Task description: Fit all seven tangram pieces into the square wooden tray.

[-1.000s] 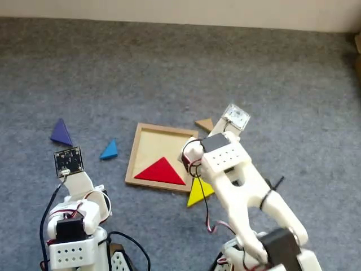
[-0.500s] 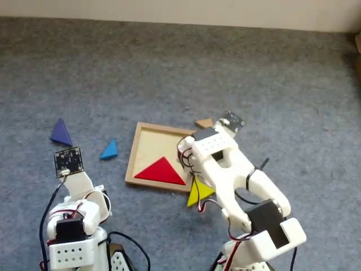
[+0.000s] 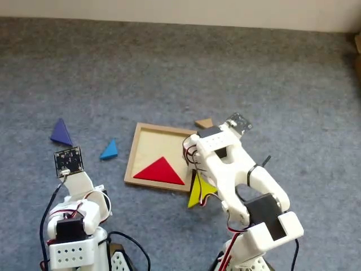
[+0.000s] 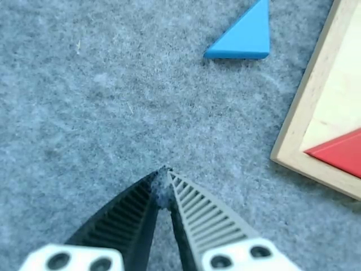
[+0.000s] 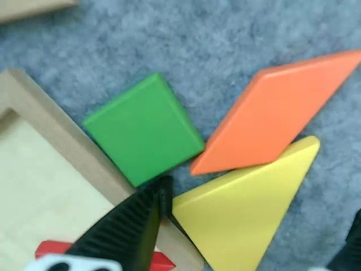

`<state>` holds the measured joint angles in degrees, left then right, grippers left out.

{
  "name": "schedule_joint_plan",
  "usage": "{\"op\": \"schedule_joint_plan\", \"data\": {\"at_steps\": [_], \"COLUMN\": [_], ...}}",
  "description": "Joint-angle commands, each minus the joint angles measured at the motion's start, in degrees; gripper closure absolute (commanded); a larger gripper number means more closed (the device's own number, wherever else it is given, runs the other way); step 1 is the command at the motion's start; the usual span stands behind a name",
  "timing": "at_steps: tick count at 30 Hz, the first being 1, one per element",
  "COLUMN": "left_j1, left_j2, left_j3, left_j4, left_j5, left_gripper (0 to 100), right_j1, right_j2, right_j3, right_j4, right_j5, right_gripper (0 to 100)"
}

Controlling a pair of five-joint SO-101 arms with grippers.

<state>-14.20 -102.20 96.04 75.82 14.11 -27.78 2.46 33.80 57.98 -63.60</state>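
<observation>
Your right end effector (image 5: 259,214) has come down over the yellow triangle (image 5: 237,223) beside the tray (image 3: 133,155), spread wide, holding nothing. Your left end effector (image 4: 163,180) is pinched closed, holding nothing. Only the red triangle (image 3: 161,171) is in.

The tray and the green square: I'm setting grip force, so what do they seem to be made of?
The tray looks like pale, unpainted wood: a matte light tan rim around a paler floor. The green square looks like a solid flat block with an even, smooth, matte green coat. Whether wood or plastic lies under the colour cannot be told.
</observation>
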Motion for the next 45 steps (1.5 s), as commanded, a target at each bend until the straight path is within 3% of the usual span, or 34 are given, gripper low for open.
{"op": "schedule_joint_plan", "data": {"at_steps": [1, 6, 11, 23, 32, 45], "left_j1": [-0.84, -0.84, -0.75, -0.75, -0.92, -0.92], "left_j2": [-2.42, -2.42, -2.42, -2.42, -2.42, -2.42], "left_j3": [1.10, 1.10, 1.10, 1.10, 1.10, 1.10], "left_j4": [0.26, 0.26, 0.26, 0.26, 0.26, 0.26], "left_j5": [0.35, 0.35, 0.35, 0.35, 0.44, 0.44], "left_gripper": [99, 99, 99, 99, 99, 99], "right_j1": [0.66, 0.66, 3.38, 11.82, 2.77, -3.30], "right_j2": [-0.75, -0.75, -1.01, -1.36, -8.57, -8.84], "right_j3": [-1.71, -1.98, -2.07, -2.07, -1.71, 8.31], "right_j4": [-0.75, -0.75, -0.40, -0.13, 3.03, -8.48], "right_j5": [-0.88, -0.70, -0.35, 12.22, 12.48, 10.37], "right_gripper": [60.0, 71.1, 71.4, 71.6, 71.6, 71.5]}}
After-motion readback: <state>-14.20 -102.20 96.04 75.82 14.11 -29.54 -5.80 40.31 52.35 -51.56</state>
